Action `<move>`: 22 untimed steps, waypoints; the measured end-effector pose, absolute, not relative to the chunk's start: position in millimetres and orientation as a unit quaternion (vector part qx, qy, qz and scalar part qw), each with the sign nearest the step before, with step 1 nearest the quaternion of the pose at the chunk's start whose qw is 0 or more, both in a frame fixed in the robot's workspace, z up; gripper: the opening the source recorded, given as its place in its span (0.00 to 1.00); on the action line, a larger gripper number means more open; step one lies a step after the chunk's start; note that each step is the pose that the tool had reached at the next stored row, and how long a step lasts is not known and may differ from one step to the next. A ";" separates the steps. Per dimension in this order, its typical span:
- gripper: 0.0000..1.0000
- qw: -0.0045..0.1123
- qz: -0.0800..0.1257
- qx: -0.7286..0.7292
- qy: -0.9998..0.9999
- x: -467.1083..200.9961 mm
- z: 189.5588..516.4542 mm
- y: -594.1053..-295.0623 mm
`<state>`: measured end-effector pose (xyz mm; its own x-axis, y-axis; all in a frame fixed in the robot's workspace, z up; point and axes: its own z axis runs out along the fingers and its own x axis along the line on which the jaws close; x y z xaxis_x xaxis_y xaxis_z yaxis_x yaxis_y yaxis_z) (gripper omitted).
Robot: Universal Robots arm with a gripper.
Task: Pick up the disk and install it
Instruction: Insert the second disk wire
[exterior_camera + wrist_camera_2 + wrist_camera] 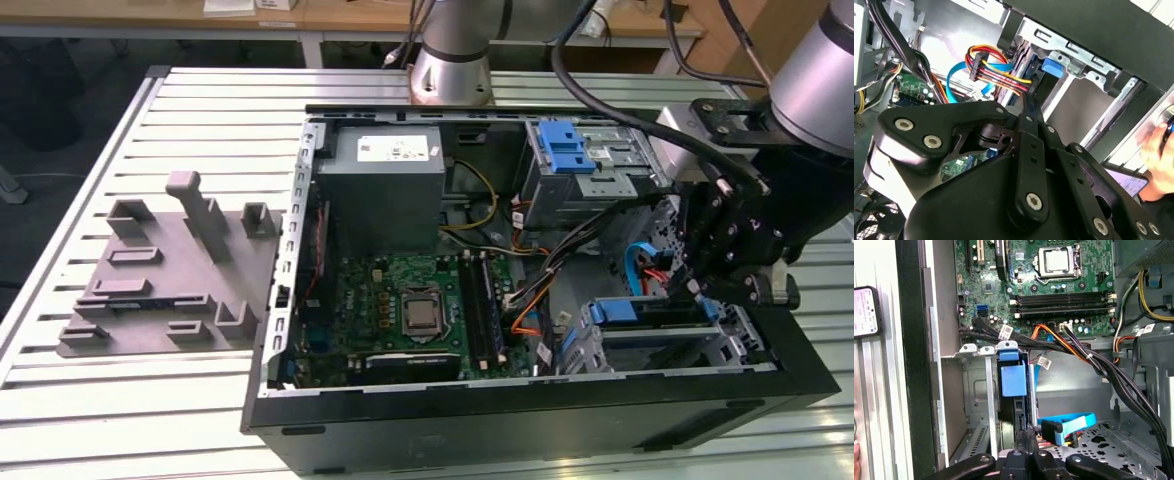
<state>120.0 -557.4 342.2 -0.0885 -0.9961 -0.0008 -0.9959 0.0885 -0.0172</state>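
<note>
We see the disk (1014, 405) standing on edge in the drive cage (976, 390), mostly hidden, its blue rail tab showing. The gripper (1026, 437) reaches down at its edge, fingers drawn together; whether they grip it we cannot tell. One motherboard (1039, 285) lies beyond.

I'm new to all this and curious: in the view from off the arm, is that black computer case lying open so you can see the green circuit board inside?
Yes, the computer case lies on its side with the panel off, exposing the green circuit board.
</note>
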 end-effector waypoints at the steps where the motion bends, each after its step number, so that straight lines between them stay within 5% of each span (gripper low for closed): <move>1: 0.11 0.006 -0.006 -0.675 0.738 119.9 342.9 -557.4; 22: 0.11 0.005 -0.005 -0.675 0.738 104.2 371.1 -557.4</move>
